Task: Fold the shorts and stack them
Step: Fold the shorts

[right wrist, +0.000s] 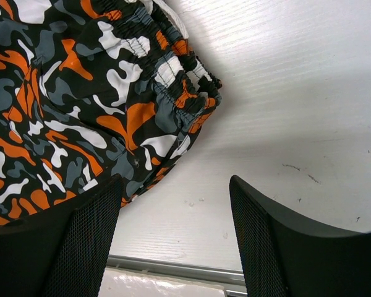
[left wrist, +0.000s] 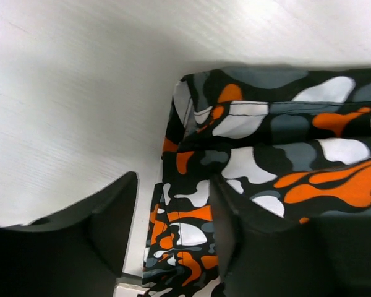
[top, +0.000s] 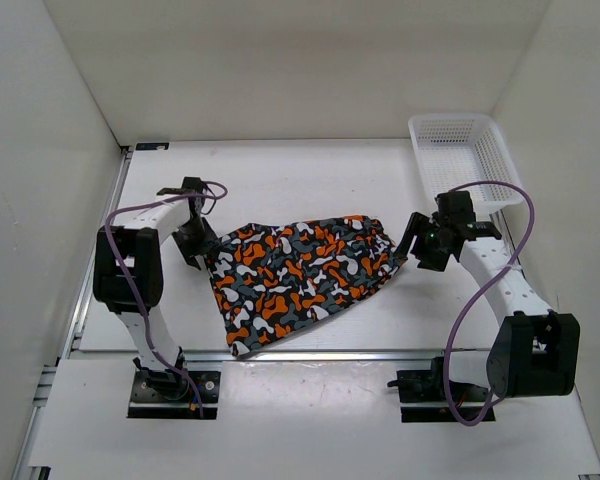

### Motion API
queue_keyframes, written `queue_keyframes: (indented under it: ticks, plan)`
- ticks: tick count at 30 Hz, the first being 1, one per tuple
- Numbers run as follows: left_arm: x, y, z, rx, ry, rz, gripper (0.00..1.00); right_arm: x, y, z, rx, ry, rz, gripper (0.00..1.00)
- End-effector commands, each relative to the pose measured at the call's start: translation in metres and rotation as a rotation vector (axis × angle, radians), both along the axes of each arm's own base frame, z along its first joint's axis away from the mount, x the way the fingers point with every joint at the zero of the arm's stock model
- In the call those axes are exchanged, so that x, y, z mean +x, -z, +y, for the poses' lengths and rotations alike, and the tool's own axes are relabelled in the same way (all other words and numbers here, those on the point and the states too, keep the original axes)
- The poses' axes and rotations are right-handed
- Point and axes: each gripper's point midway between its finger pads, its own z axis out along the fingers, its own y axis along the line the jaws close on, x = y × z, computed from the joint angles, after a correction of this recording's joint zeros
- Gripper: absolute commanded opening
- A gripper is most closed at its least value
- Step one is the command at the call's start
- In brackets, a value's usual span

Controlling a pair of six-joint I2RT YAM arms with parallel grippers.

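Note:
The shorts, in orange, white, grey and black blotches, lie spread on the white table between the two arms. My left gripper is at their left corner. In the left wrist view a strip of the shorts runs between the fingers, and the left gripper still shows a gap of bare table beside its left finger. My right gripper stands just right of the elastic waistband. Seen from its wrist, the right gripper is open over bare table, and the shorts lie up and to the left.
A white mesh basket stands at the back right corner. White walls close in the table on three sides. A metal rail runs along the table's near edge, just below the shorts' lower corner.

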Motion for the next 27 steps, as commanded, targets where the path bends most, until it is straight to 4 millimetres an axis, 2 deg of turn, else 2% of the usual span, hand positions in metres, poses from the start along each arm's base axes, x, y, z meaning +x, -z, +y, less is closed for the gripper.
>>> queue_keyframes:
  ticks: [1, 3, 7, 13, 14, 16, 20, 21, 22, 25, 26, 27]
  plan:
    - [0.002, -0.003, 0.001, -0.009, 0.006, -0.034, 0.59, 0.009, -0.021, 0.001, 0.009, -0.01, -0.061, 0.74]
    - [0.003, 0.004, 0.001, -0.008, 0.006, -0.022, 0.49, 0.009, -0.021, 0.001, 0.009, -0.01, -0.061, 0.74]
    - [0.006, 0.009, 0.002, 0.003, 0.014, -0.016, 0.49, 0.01, -0.024, 0.001, 0.009, -0.01, -0.063, 0.74]
    - [0.012, 0.001, 0.006, 0.022, 0.02, -0.046, 0.24, 0.012, -0.027, 0.001, 0.01, -0.01, -0.072, 0.74]
    - [0.015, -0.001, 0.005, 0.021, 0.019, -0.057, 0.16, 0.012, -0.025, 0.002, 0.017, -0.014, -0.062, 0.74]
    - [0.015, -0.001, 0.009, 0.022, 0.019, -0.056, 0.1, 0.012, -0.025, 0.002, 0.017, -0.014, -0.062, 0.74]
    - [0.016, -0.006, 0.012, 0.041, 0.017, -0.051, 0.1, 0.01, -0.024, 0.002, 0.016, -0.014, -0.053, 0.74]
    - [0.013, -0.011, 0.017, 0.05, 0.006, -0.052, 0.1, 0.01, -0.024, 0.002, 0.016, -0.014, -0.053, 0.74]
    - [0.02, -0.027, 0.016, 0.047, 0.005, -0.094, 0.1, 0.01, -0.024, 0.002, 0.016, -0.014, -0.053, 0.74]
    - [0.018, -0.057, 0.026, 0.097, -0.006, -0.132, 0.1, 0.01, -0.024, 0.002, 0.016, -0.014, -0.053, 0.74]
    - [0.024, -0.072, 0.027, 0.106, -0.019, -0.163, 0.1, 0.01, -0.024, 0.002, 0.016, -0.014, -0.053, 0.74]
    - [0.025, -0.078, 0.033, 0.116, -0.032, -0.165, 0.1, 0.01, -0.024, 0.002, 0.016, -0.014, -0.053, 0.74]
